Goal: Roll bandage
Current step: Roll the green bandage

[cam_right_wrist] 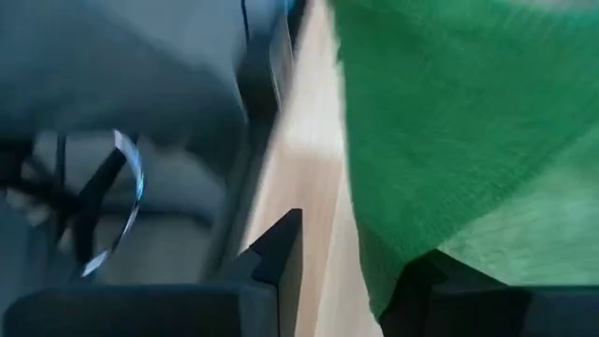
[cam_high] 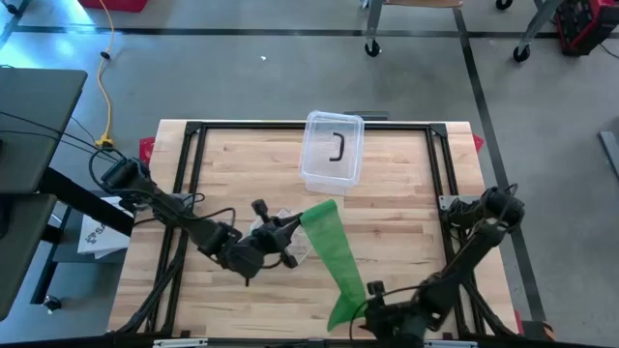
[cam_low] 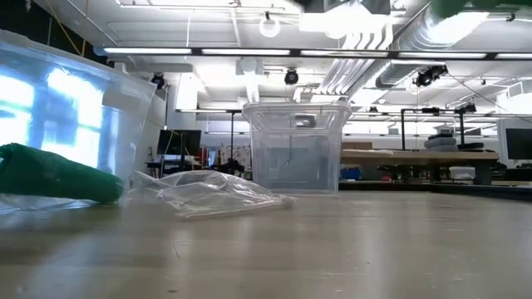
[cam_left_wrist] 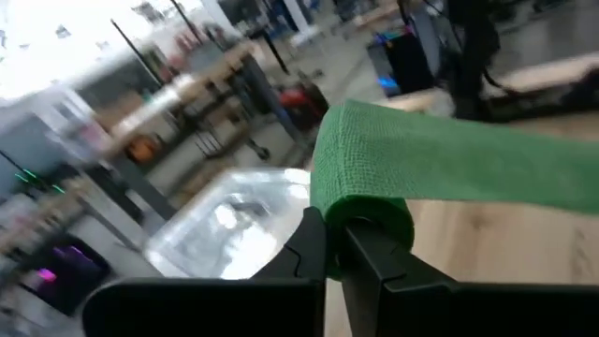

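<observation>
Mostly crinkly green bandage (cam_high: pixel 334 246) strip

From my station I see grey concrete floor (cam_high: pixel 242 68) beyond the wooden table (cam_high: pixel 397 217), a yellow cable (cam_high: pixel 106 72) trailing on it and chair casters (cam_high: pixel 371 46) nearby; fluorescent ceiling lights (cam_low: pixel 166 51), white ducts (cam_low: pixel 366 41) and distant workbenches (cam_low: pixel 407 158) fill the room

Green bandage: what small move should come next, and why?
Probably the left hand should start turning the rolled end it pinches, winding in the strip. The green bandage stretches unrolled across the table to the right hand, whose fingers sit around its far end.
</observation>
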Robot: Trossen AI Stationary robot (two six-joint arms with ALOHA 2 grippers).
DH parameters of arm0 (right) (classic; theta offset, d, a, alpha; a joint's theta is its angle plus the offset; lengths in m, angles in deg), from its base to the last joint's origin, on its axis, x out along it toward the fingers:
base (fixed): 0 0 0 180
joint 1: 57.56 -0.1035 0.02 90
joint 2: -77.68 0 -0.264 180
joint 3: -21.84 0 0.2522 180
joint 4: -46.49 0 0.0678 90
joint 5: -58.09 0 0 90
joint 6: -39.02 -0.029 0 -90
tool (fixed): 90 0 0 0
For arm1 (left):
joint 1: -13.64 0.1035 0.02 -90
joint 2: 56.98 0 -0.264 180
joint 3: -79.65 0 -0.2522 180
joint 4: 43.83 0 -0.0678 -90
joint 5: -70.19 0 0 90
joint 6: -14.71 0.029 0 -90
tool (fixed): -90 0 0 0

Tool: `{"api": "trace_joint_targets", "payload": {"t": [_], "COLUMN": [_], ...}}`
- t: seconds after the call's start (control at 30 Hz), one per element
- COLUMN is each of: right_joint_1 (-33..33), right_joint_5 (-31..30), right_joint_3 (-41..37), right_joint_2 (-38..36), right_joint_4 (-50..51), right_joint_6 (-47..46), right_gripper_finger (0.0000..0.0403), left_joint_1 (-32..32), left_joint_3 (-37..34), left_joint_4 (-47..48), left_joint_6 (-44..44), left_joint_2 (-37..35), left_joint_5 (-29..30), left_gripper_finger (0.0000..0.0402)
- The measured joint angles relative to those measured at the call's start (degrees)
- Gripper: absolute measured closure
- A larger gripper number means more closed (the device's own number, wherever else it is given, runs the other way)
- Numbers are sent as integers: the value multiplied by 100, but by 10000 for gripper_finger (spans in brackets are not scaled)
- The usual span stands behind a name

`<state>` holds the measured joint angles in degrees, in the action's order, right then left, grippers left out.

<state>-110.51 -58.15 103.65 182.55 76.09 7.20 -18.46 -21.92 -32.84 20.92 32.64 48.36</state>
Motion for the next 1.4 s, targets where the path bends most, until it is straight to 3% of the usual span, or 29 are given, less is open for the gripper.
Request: {"api": "trace_joint_targets", "payload": {"t": [0.2,0.4,0.6,0.93,1.1,1.4], "right_joint_1": [-396,-630,-924,-1748,-1809,-861], "right_joint_5": [-1685,-2719,-2299,-1860,-1856,-1760], "right_joint_3": [569,1197,1723,2036,1895,1122], "right_joint_2": [-343,-480,-480,-480,-480,-480], "right_joint_4": [-316,-1233,-2188,-2371,-2288,-1794], "right_joint_6": [1570,3643,5326,5464,5020,3658], "right_gripper_finger": [316,316,315,315,315,315], "left_joint_1": [353,476,551,702,689,695], "left_joint_3": [-646,-1018,-1275,-1540,-1516,-781], "left_joint_4": [-40,-22,37,242,-682,-3285], "left_joint_6": [-1548,-2385,-2853,-3334,-2425,1281], "left_joint_2": [144,348,462,464,379,-18], "left_joint_5": [-955,-1138,-1263,-961,-873,-925], "left_gripper_finger": [396,396,396,396,396,396]}}
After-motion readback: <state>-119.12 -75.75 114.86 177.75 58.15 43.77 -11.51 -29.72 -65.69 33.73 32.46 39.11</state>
